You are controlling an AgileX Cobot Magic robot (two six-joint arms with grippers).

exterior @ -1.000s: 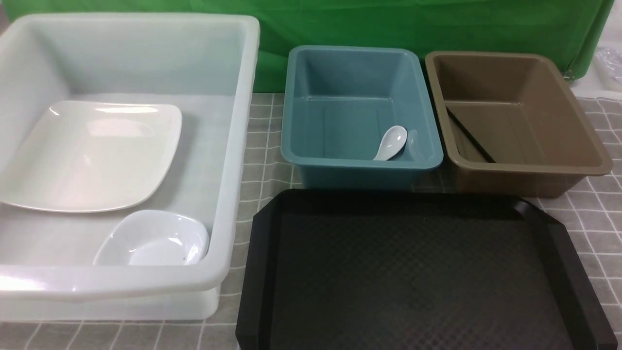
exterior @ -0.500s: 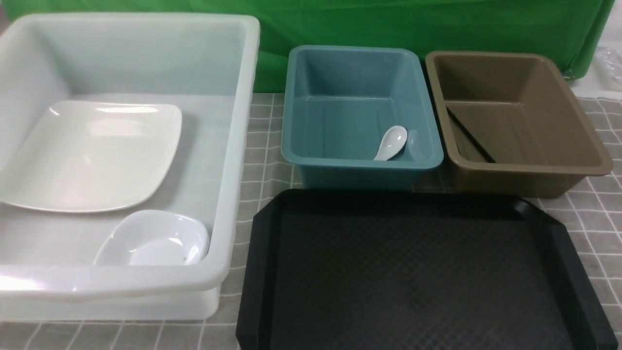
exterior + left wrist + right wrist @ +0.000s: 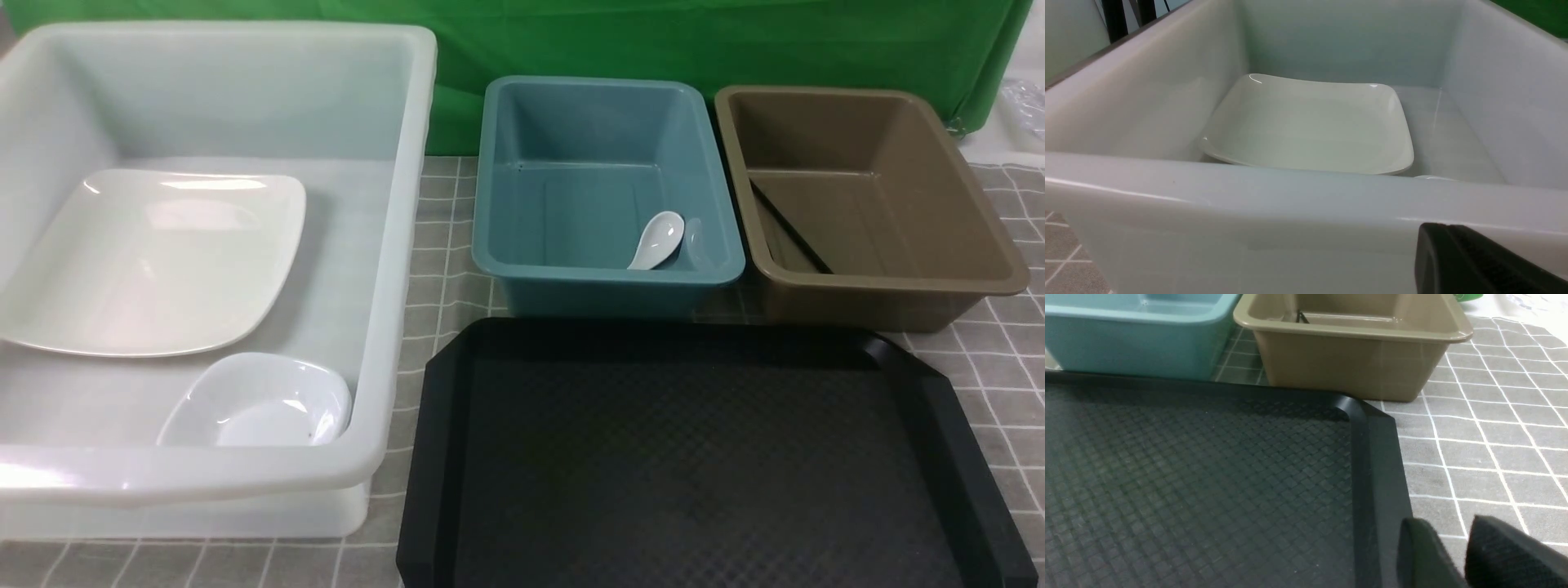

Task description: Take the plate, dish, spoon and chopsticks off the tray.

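White square plate (image 3: 151, 261) lying flat in white bin (image 3: 392, 245); spoon (image 3: 657, 239) sitting in teal bin (image 3: 604, 282); chopsticks (image 3: 788, 229) leaning in brown bin (image 3: 890, 286); black tray (image 3: 702, 457) sitting bare.

A white bin (image 3: 392, 245), a teal bin (image 3: 604, 282) and a brown bin (image 3: 882, 286) stood in a row. They sat on a grey checked cloth (image 3: 1004, 359) before a green backdrop (image 3: 653, 41).

Three cameras: one high at the front, two low on the wrists.

The front view looks forward and down over the whole worktop (image 3: 445, 269), white bin (image 3: 392, 245) at frame left, tray (image 3: 433, 457) lower right; the left wrist view sits low and close against that bin's near wall (image 3: 1249, 228), sharing the plate (image 3: 1310, 126); the right wrist view skims the tray's corner (image 3: 1372, 428), facing the teal bin (image 3: 1135, 343) and brown bin (image 3: 1347, 363).
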